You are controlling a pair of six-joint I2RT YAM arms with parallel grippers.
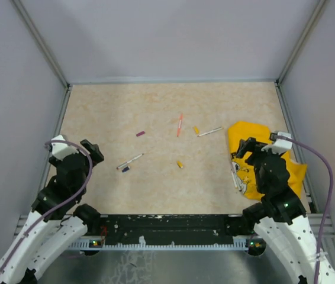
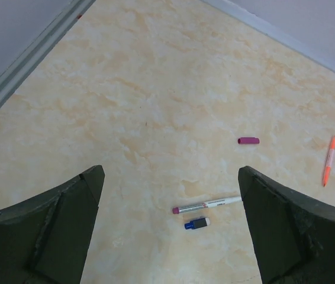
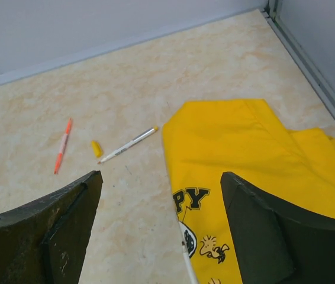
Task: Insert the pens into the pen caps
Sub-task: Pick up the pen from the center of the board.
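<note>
Pens lie scattered on the table: an orange-pink pen point(image 1: 180, 125) point(image 3: 63, 145), a white pen with a yellow end point(image 1: 210, 131) point(image 3: 129, 144), and a white pen with a purple end point(image 1: 130, 161) point(image 2: 206, 205). More pens point(image 1: 237, 177) rest on the yellow cloth's left edge. Among the pen caps, a dark blue cap point(image 2: 196, 223) lies just beside the purple-ended pen. A purple cap point(image 1: 140, 134) point(image 2: 248, 141), a yellow cap point(image 1: 196, 129) point(image 3: 97, 148) and a small orange cap point(image 1: 180, 164) lie apart. My left gripper point(image 2: 170, 177) hovers open near the blue cap. My right gripper point(image 3: 161, 177) hangs open over the cloth's edge.
A crumpled yellow cloth point(image 1: 262, 139) point(image 3: 244, 148) with cartoon print covers the right side of the table. Grey walls and metal rails point(image 1: 61, 124) fence the table on three sides.
</note>
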